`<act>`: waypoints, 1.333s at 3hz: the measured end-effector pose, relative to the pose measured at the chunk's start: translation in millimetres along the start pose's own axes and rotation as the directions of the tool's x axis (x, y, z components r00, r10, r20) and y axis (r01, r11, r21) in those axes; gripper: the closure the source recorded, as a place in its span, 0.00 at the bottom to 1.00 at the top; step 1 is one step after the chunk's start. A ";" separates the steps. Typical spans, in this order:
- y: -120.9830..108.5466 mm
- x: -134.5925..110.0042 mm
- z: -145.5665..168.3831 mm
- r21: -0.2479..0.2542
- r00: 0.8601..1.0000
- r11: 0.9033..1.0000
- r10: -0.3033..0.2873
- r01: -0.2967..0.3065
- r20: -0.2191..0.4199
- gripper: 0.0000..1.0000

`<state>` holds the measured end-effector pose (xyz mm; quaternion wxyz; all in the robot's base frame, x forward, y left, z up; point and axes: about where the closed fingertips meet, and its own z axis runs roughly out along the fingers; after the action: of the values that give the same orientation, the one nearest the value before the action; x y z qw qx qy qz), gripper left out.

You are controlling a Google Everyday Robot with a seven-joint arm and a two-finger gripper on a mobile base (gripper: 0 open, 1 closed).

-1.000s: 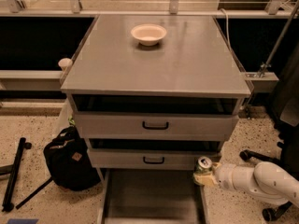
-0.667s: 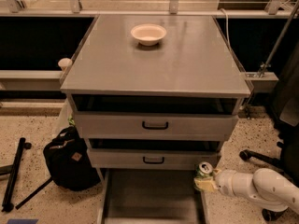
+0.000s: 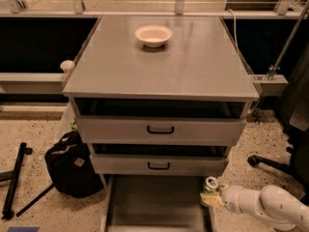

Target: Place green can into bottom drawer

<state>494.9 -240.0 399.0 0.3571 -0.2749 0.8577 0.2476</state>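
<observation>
The green can (image 3: 210,185) has a silver top and is held upright in my gripper (image 3: 211,197) at the lower right. It hangs at the right edge of the pulled-out bottom drawer (image 3: 157,204), a wide grey tray with a bare flat floor. My white arm (image 3: 263,205) reaches in from the right. The gripper is shut on the can.
Two upper drawers with black handles (image 3: 160,129) sit above. A pale bowl (image 3: 153,35) stands on the cabinet top. A black backpack (image 3: 70,164) lies on the floor to the left, with a black tripod leg (image 3: 13,180) beside it. A chair base (image 3: 270,164) is at the right.
My arm and the can have moved slightly down and left, closer over the right edge of the bottom drawer.
</observation>
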 end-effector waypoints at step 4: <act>13.4 86.3 68.2 0.004 0.995 0.995 0.096 -0.096 -0.040 1.00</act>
<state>467.5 -213.3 295.0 0.3281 -0.2380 0.8771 0.2579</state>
